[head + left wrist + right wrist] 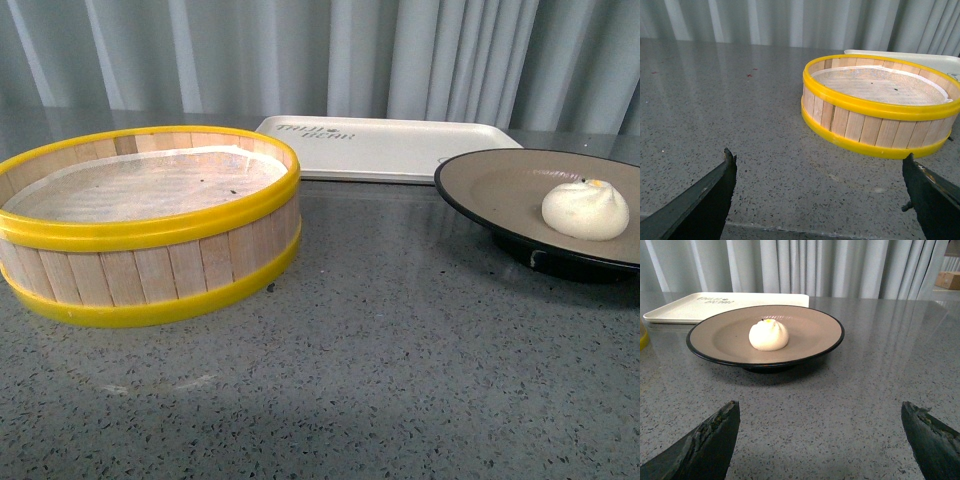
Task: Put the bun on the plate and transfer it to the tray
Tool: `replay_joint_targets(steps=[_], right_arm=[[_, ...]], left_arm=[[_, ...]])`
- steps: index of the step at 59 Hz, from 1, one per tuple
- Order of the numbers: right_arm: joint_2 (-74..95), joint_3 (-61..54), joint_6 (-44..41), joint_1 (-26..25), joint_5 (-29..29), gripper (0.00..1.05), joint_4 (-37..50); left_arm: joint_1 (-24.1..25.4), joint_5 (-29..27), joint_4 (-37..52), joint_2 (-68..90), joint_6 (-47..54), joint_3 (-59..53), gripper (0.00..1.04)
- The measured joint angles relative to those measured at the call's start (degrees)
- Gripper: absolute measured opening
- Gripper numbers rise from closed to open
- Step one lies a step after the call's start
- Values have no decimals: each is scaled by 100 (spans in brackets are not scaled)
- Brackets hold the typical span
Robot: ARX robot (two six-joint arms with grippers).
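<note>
Already in the black-rimmed beige plate, on the grey bench with the white tray just behind: small cream-white bun, pleated, yellow speck on top; only in wrist views, left tool and right tool, both spread wide, empty.

I read the front camera as mounted low between the arms, facing forward across the grey speckled surface toward the curtain. It sits close to the steamer basket, tray and plate. The left wrist camera looks out low between the spread tips of the left claw, near the basket. The right wrist camera looks likewise through the right claw at the plate. All three views share the tray.
</note>
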State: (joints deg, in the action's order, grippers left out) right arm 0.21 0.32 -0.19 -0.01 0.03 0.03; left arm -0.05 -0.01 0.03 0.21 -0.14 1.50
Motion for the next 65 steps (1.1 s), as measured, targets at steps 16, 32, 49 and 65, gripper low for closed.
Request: replay_joint_targets(steps=[16, 32, 49, 65], right_arm=[[3001, 837, 236, -658, 1851, 96, 2479], [6067, 2673, 2247, -2382, -302, 96, 2791], [7740, 3681, 4951, -1867, -1768, 96, 2293], [7991, 3681, 6006, -1405, -2214, 96, 2243]], left_arm=[[0, 0, 0, 0, 0, 0, 98], [0, 0, 0, 0, 0, 0, 98], [0, 2, 0, 0, 0, 0, 98], [0, 2, 0, 0, 0, 0, 98]])
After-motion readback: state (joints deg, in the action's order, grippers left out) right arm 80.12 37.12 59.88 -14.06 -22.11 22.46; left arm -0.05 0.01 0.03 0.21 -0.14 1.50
